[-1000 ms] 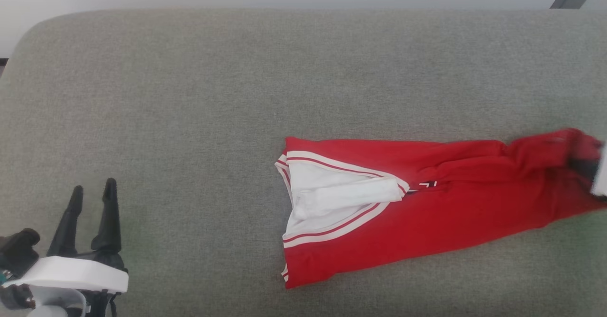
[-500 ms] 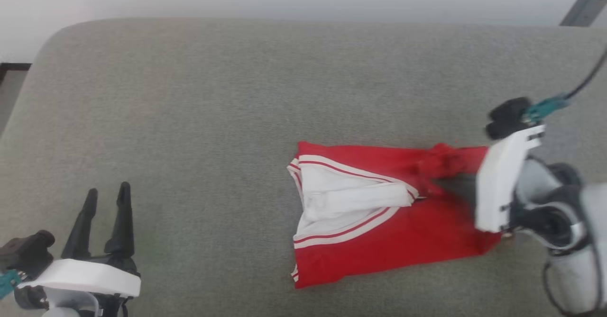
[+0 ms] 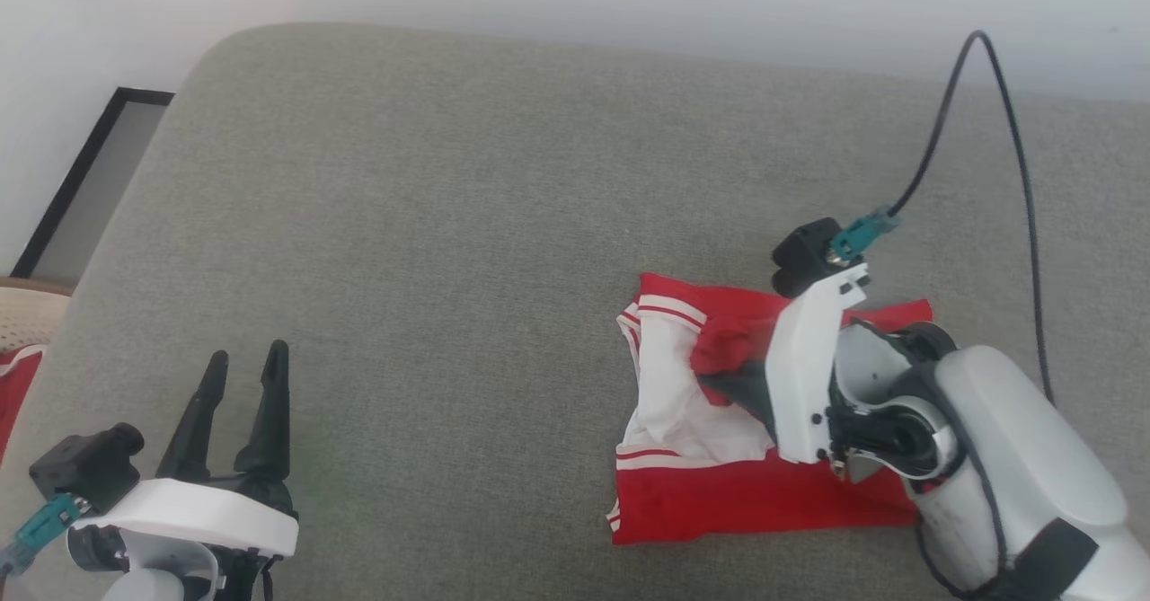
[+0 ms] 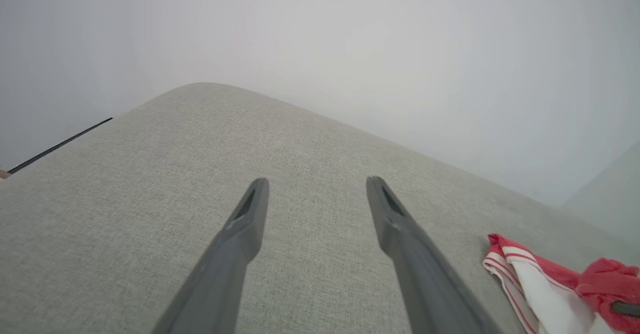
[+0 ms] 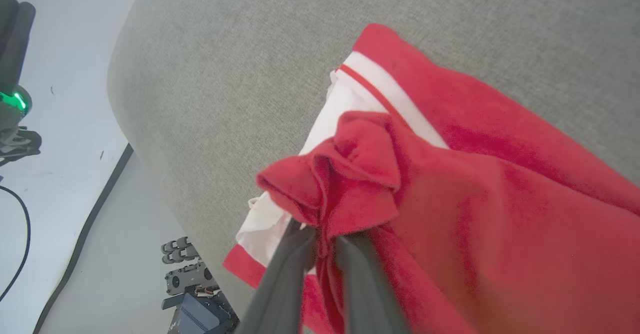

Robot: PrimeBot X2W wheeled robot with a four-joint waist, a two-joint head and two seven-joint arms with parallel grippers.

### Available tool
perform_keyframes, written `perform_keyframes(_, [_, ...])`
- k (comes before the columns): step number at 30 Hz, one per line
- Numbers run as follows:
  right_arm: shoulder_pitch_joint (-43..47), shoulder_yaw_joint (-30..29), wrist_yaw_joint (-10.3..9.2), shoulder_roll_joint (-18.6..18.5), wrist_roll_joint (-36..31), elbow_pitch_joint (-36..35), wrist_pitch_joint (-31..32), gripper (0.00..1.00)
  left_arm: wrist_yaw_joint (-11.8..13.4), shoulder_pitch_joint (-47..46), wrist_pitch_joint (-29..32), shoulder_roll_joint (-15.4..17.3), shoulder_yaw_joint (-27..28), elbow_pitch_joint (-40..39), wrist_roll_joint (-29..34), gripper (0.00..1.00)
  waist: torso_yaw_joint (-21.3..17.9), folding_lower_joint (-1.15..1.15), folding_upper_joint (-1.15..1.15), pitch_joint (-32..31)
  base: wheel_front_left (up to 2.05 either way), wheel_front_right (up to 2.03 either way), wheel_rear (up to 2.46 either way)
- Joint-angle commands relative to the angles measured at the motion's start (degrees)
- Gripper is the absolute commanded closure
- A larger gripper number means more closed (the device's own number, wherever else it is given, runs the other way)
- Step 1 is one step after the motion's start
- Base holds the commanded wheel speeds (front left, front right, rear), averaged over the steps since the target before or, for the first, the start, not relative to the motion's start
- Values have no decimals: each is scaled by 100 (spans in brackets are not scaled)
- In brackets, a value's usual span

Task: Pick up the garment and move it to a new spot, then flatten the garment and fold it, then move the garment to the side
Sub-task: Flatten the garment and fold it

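Two arms, one in play: the right gripper point(image 5: 322, 236) is clamped on a bunched red edge of the garment point(image 3: 746, 502), above its white left end, right of centre on the grey cushion point(image 3: 449, 224). The red body lies right of the jaws. The left gripper point(image 3: 247, 367), jaws apart, sits lower left, well apart.

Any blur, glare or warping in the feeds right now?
Head view: even, soft light, no glare; the red jersey-style garment with white trim reads clearly. Left wrist view: pale wall washed out and hazy; the grey woven cushion loses its weave toward the far edge. Right wrist view: the right gripper, pinching red cloth, blurs up close; cushion weave beyond is crisp.
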Motion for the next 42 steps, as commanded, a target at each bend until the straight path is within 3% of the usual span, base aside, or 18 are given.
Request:
perform_keyframes(1, [-128,108,2,66,68,132,-129,0,-10,-40,-24,-30,29,17,-70,0,57,0,0,-30,0,0,0])
perform_keyframes(10, [-364,306,1,-93,340,-95,-271,0,-11,90,-24,4,190,-29,-145,0,-173,0,0,-141,0,0,0])
perform_keyframes(21, [-170,-257,1,-725,56,-497,-1008,0,-11,224,-24,91,343,-90,-53,0,-723,0,0,-228,0,0,0])
perform_keyframes(32, [466,-902,2,-1187,-440,-440,-2812,0,-12,499,-23,261,560,-90,4,0,-1337,0,0,-420,0,0,0])
perform_keyframes(42, [1142,-1128,1,-1458,-821,60,-4709,0,-12,752,-23,338,658,-75,-26,0,-1609,0,0,-643,0,0,0])
